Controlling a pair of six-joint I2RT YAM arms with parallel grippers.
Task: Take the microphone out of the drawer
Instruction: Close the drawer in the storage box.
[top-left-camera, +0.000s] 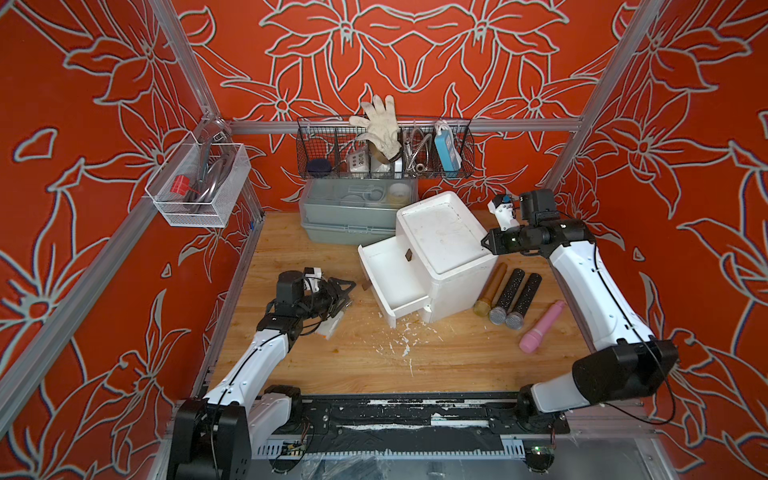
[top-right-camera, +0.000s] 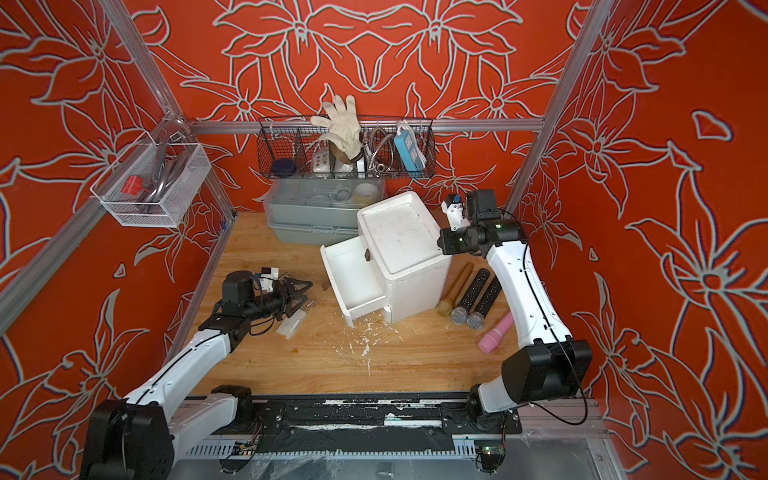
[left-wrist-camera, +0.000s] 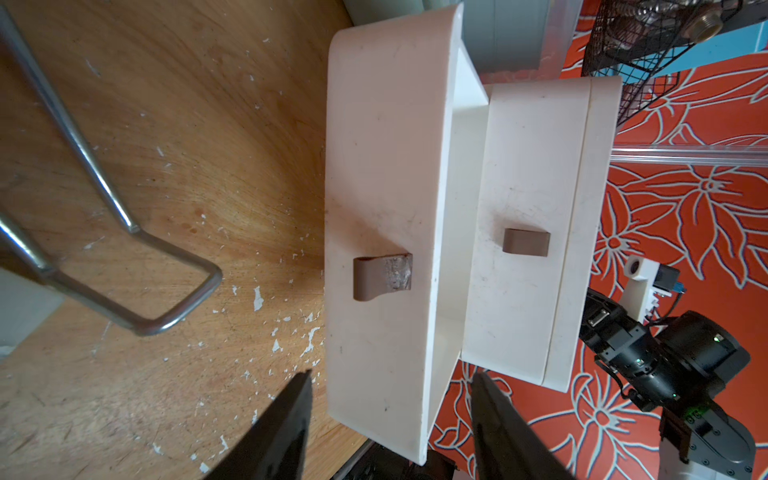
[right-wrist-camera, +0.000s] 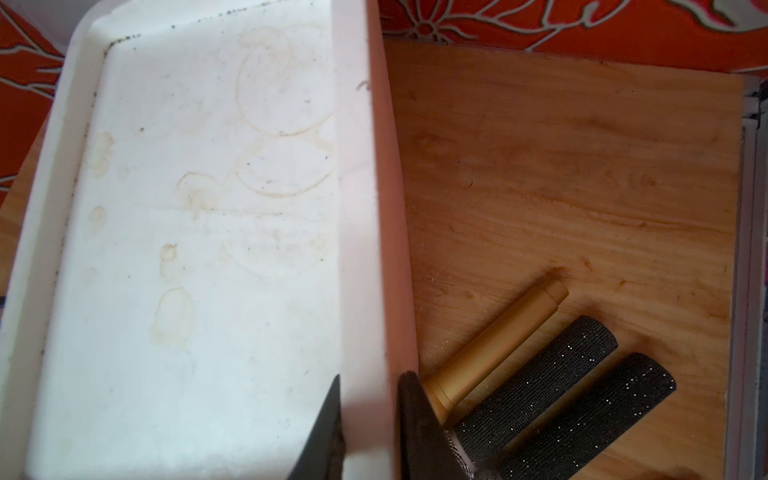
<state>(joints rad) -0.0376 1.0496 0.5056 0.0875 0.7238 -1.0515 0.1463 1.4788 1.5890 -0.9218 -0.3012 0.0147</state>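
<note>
A white cabinet (top-left-camera: 440, 245) stands mid-table with its lower drawer (top-left-camera: 388, 270) pulled out; the inside that shows is bare white. Right of the cabinet lie a gold microphone (top-left-camera: 492, 286), two black glitter microphones (top-left-camera: 505, 293) and a pink one (top-left-camera: 542, 328). My right gripper (right-wrist-camera: 368, 378) is shut on the raised right rim of the cabinet's top, one finger on each side, high above the gold microphone (right-wrist-camera: 498, 349). My left gripper (top-left-camera: 347, 286) hangs open left of the drawer, facing its front with the brown handle (left-wrist-camera: 382, 276), with nothing between its fingers.
A grey lidded box (top-left-camera: 345, 216) stands behind the cabinet under a black wire basket (top-left-camera: 384, 166) holding a glove. A white mesh basket (top-left-camera: 199, 187) hangs on the left wall. White flakes (top-left-camera: 403, 336) litter the wood. A small packet (top-left-camera: 332, 324) lies under my left arm.
</note>
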